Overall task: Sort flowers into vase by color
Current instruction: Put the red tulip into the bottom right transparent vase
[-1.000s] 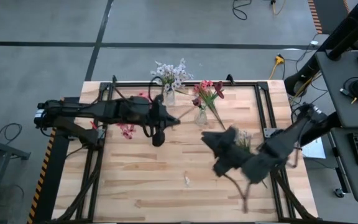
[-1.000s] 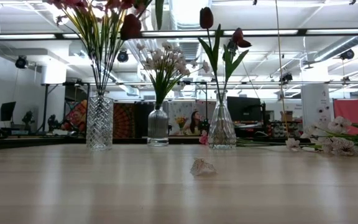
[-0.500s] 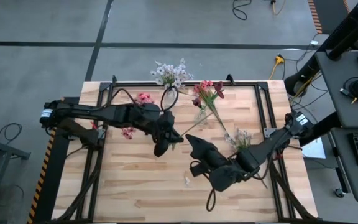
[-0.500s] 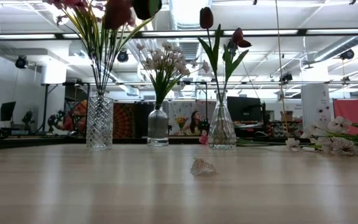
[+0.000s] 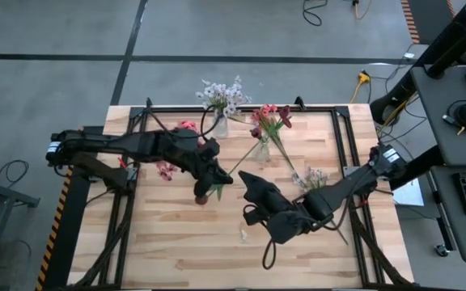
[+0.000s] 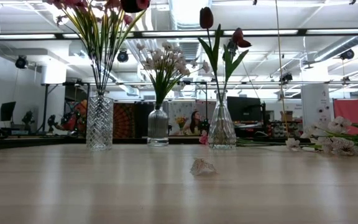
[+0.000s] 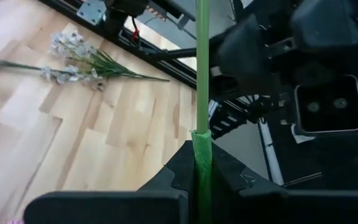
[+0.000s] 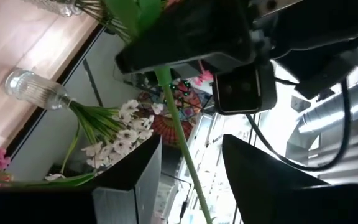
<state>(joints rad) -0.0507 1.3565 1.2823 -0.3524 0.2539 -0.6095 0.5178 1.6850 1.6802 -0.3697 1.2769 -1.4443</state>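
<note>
My left gripper [image 5: 219, 183] is shut on a dark red flower above the table's middle. Its bloom [image 5: 201, 196] sits on the near side of the fingers and shows at the top of the low view [image 6: 134, 5]. The thin green stalk [image 5: 245, 158] runs on toward the far right. My right gripper [image 8: 191, 162] stands open just right of the left one, its fingertips just short of that stalk [image 8: 180, 140], apart from it. Three glass vases stand at the far edge: pink flowers [image 6: 99, 121], white [image 6: 158, 127], dark red [image 6: 221, 124]. My left gripper pinches the flower's stalk between its two fingers at a thicker green sleeve [image 7: 202, 146]. The stalk runs across the way the fingers point. The flower is lifted clear of the table, and its bloom lies behind the fingers.
Loose white flowers [image 5: 314, 178] lie on the table at the right [image 6: 328, 144]. Pink flowers [image 5: 166, 170] show beside the left arm. A small pale scrap [image 6: 202, 167] lies near the table's middle. A black frame rail [image 5: 342, 137] borders the wooden top.
My right gripper has gone toward the table's left and down a little, rolling as it went, and now stands just short of the stalk beside the left gripper. My left gripper has rolled in place, swinging the flower's bloom round to its near side.
</note>
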